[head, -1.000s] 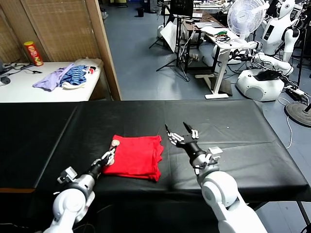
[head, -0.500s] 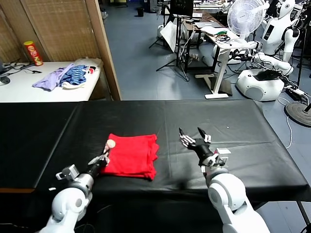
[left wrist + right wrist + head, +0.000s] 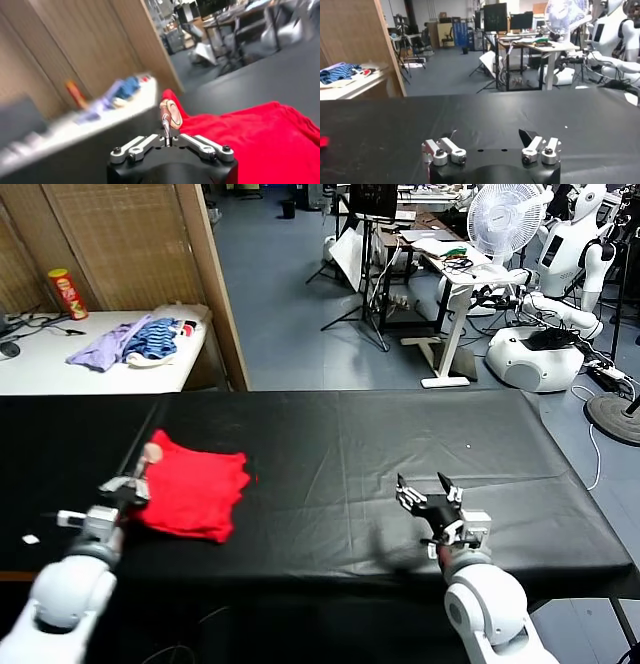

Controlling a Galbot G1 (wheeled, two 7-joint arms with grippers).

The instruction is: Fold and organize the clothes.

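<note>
The clothes, one folded red T-shirt [image 3: 195,486], lie on the left part of the black table [image 3: 400,434]. My left gripper [image 3: 148,460] is at the shirt's left edge and shut on that edge. In the left wrist view its fingers meet [image 3: 167,114] with the red cloth [image 3: 240,135] spread just beyond them. My right gripper [image 3: 430,496] hovers low near the table's front right, open with nothing between its fingers [image 3: 482,142]. It is well apart from the shirt.
A white side table [image 3: 60,369] at the back left carries a heap of lilac and blue-striped garments [image 3: 140,342] and a red can [image 3: 68,292]. A wooden partition [image 3: 215,284] stands behind the black table.
My left gripper closed on the shirt's edge and dragged the shirt leftward across the table. My right arm drew back toward the front right, still open.
</note>
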